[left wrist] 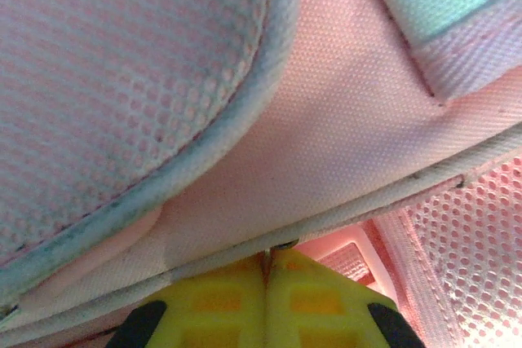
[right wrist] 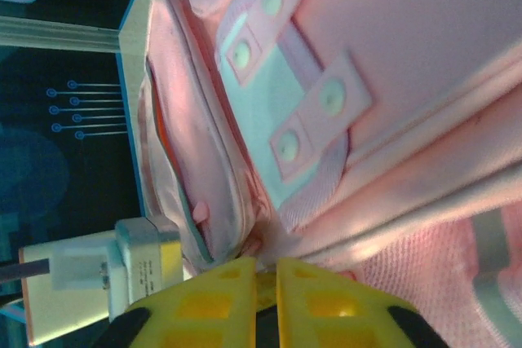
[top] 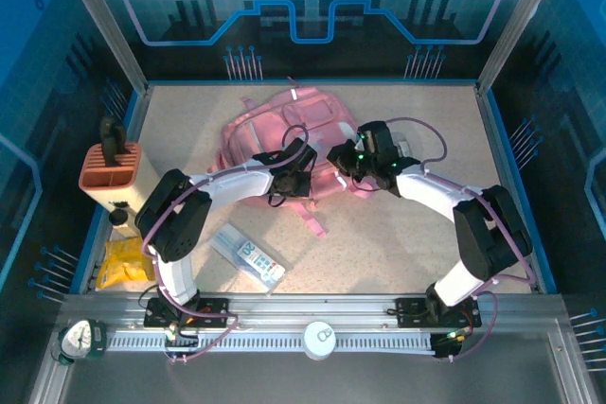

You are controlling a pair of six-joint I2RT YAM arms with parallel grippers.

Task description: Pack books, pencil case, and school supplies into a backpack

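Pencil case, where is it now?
In the top view the pencil case lies near left, just right of the left arm, nearer than the backpack.

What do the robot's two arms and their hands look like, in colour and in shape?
The left arm and right arm have white tubular links, bulky black joints and thin purple cables looping alongside. The left hand and right hand each have two yellow fingers with recessed rectangular pockets. Small green lights glow on the right wrist.
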